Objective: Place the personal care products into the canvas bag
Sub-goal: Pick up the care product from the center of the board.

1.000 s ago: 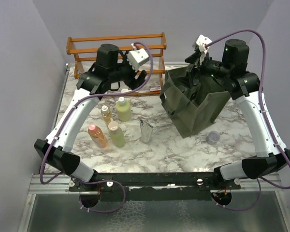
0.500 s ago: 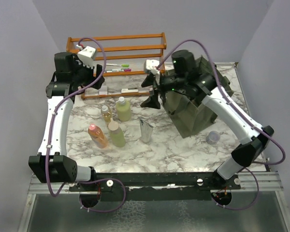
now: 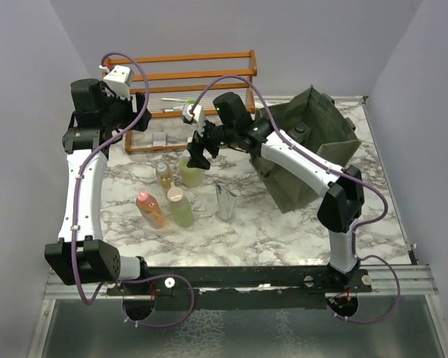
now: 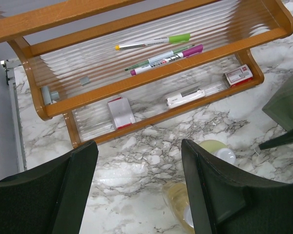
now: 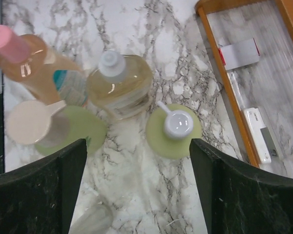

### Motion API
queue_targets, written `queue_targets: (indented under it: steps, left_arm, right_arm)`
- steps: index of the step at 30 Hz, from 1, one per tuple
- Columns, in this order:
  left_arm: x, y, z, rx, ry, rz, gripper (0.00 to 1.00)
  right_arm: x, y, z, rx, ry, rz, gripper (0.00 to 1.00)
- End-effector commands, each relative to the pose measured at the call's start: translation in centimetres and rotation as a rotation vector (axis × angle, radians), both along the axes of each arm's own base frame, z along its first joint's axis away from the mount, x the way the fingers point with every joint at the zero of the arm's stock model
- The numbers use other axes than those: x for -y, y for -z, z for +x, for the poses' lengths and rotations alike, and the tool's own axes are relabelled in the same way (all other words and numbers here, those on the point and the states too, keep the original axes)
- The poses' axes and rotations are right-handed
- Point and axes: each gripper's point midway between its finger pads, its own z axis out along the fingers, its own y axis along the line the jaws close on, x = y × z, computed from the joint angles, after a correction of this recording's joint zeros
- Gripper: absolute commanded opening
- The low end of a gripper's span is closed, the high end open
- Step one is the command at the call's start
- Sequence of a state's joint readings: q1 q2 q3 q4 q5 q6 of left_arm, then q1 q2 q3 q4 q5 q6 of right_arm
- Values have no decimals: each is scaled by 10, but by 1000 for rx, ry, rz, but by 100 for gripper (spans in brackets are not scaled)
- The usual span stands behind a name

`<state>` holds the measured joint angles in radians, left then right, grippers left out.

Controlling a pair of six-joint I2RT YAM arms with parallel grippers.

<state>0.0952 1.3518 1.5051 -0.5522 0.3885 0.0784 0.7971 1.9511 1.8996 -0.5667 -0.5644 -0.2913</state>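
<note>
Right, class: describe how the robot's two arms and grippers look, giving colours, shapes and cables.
The left arm and right arm have white links between bulky black joints. A purple cable loops along each. The left gripper and right gripper each have two broad, dark, flat fingers. A small white camera box sits on each wrist.

My grey-veined marble table (image 3: pixel 284 231) is hemmed by plain pale lavender walls (image 3: pixel 30 74) at nine, twelve and three o'clock; an orange wooden rack (image 3: pixel 172 58) stands at eleven, under soft, even light.
</note>
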Motion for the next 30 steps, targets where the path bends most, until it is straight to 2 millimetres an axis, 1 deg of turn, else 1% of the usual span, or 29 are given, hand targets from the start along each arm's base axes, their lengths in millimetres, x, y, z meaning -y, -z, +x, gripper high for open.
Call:
queue_targets:
  steps: [1, 4, 9, 15, 17, 24, 30]
  left_arm:
    - [-9, -32, -4, 94, -41, 2, 72]
    - [-10, -34, -6, 104, -42, 4, 72]
    - [-10, -36, -10, 117, -39, 11, 72]
    - [-4, -39, -14, 125, -3, 3, 72]
    - [-2, -38, -14, 123, 2, 1, 72]
    - [-2, -38, -14, 125, 5, 2, 72]
    - [-1, -40, -14, 129, 13, 0, 72]
  right_arm:
    - [-17, 7, 35, 50, 109, 18, 84]
    - [-24, 21, 45, 51, 117, 1, 83]
    - [-31, 40, 54, 57, 111, -17, 79]
    - [-37, 60, 57, 56, 85, -38, 70]
    - [-39, 64, 56, 51, 71, -36, 65]
    - [-44, 75, 56, 45, 48, -35, 53]
    - [-47, 78, 57, 40, 38, -34, 41]
